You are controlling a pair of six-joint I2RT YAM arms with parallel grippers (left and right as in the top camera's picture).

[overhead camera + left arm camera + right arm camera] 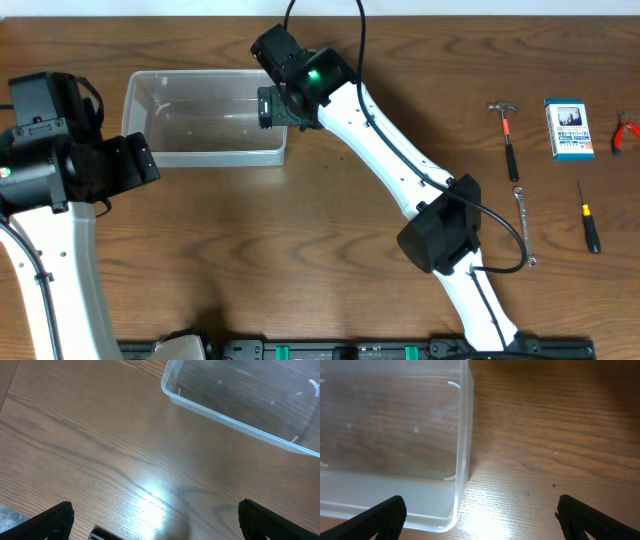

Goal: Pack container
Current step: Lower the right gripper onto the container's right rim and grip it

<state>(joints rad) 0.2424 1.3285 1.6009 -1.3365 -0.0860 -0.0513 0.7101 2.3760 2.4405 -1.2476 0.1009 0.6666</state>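
A dark brown wooden counter [250,260] with long streaky grain fills every view from edge to edge. A soft white patch of reflected light [150,502] lies on the wood in the left wrist view, and a paler sheen [495,510] shows in the right wrist view. A black strip with green fittings [350,351] runs along the counter's near edge.

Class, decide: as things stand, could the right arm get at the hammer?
Probably yes. The hammer lies alone on bare table, nothing over it, and the right gripper hangs open and empty at the edge of the container; it would only need to swing across.
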